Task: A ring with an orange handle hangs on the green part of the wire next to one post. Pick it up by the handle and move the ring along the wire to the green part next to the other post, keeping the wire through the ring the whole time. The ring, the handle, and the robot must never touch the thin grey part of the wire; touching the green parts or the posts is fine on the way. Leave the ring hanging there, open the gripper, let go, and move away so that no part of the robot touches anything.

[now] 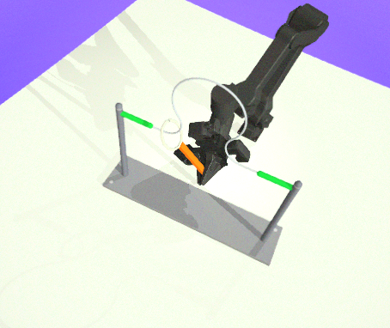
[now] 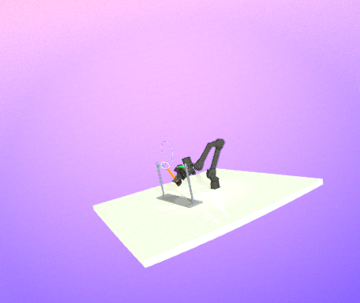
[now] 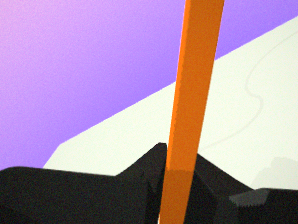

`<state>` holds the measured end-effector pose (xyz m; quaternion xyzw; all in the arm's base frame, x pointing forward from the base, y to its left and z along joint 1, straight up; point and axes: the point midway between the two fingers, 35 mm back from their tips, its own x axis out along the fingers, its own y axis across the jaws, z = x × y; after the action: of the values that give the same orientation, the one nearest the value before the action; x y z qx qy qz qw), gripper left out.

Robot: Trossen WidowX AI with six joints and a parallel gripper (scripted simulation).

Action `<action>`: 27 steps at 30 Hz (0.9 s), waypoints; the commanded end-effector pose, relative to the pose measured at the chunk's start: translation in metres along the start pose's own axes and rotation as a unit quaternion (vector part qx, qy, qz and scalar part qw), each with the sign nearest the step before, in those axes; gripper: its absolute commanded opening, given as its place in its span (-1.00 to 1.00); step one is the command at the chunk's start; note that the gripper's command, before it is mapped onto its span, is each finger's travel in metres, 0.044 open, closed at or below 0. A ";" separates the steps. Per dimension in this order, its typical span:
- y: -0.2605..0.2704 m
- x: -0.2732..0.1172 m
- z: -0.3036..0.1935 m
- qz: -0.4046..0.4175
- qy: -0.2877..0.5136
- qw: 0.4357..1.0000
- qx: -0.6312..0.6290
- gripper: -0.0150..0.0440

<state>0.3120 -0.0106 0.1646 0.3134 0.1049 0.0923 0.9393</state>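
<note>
The pale ring (image 1: 161, 135) (image 2: 165, 169) surrounds the thin grey wire (image 1: 198, 78) just right of the left green part (image 1: 137, 119), near the low bend before the big loop. Whether ring and wire touch cannot be told. The orange handle (image 1: 191, 157) (image 2: 171, 174) (image 3: 192, 100) slants down and right from the ring in the top view. My gripper (image 1: 202, 171) (image 2: 177, 182) (image 3: 170, 152) is shut on the handle's lower end, below the wire. The right green part (image 1: 275, 180) is farther right, at the other post. The ring is outside the wrist view.
The left post (image 1: 123, 146) (image 2: 160, 180) and right post (image 1: 281, 212) (image 2: 189, 184) stand on a grey base plate (image 1: 243, 233). The wire's big loop rises above the gripper. Its smaller right bend passes close to the gripper body in the top view; the gap is unclear.
</note>
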 end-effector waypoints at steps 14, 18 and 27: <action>0.054 -0.030 0.010 0.050 0.096 0.984 0.142 -1.00; 0.066 -0.039 0.016 0.068 0.124 0.973 0.181 -1.00; 0.090 -0.058 0.033 0.115 0.179 0.941 0.264 -1.00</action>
<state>0.2610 0.0265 0.2418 0.5185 0.2464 0.2076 0.7921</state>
